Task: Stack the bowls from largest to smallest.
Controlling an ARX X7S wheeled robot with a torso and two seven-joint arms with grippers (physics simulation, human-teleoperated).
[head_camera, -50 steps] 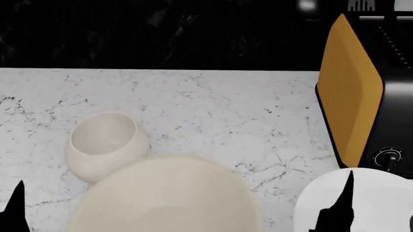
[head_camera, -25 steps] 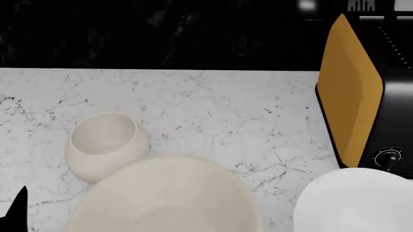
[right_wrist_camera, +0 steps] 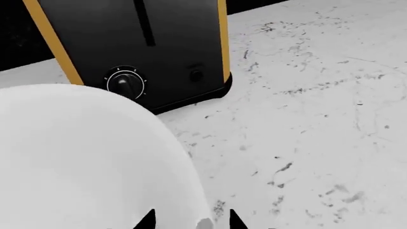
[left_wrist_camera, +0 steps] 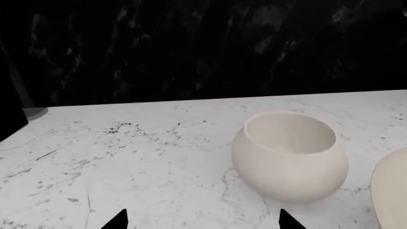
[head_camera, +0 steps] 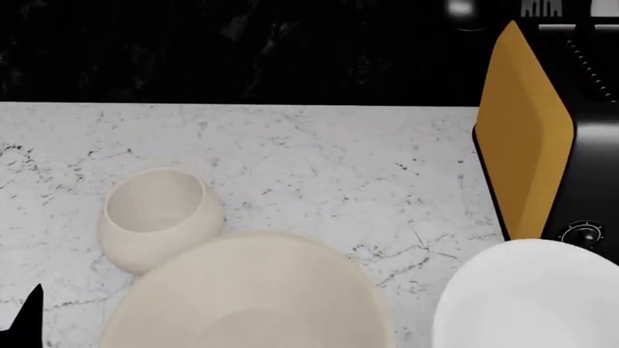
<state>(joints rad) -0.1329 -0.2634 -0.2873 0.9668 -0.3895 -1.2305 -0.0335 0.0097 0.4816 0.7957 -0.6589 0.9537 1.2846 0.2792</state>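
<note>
The small cream bowl (head_camera: 155, 216) lies tilted on the marble counter, close to the large beige bowl (head_camera: 246, 293) in front of it. In the left wrist view the small bowl (left_wrist_camera: 289, 155) is ahead of my left gripper (left_wrist_camera: 203, 223), which is open and empty; one dark fingertip (head_camera: 26, 319) shows at the head view's lower left. The glossy white bowl (head_camera: 527, 297) is at the lower right and looks raised off the counter. My right gripper (right_wrist_camera: 190, 222) is shut on the white bowl's (right_wrist_camera: 83, 157) rim, one finger inside and one outside. The head view hides that gripper.
A black-and-orange toaster (head_camera: 541, 138) stands at the right, close behind the white bowl; its knob (right_wrist_camera: 124, 82) faces the right wrist camera. A dark marbled backsplash (head_camera: 242, 51) runs along the counter's far edge. Bare marble (head_camera: 338, 159) lies between the bowls and the wall.
The white bowl looks larger and has shifted slightly up and left in the head view. The right finger seen over it a second ago no longer shows. The left fingertip dropped lower.
</note>
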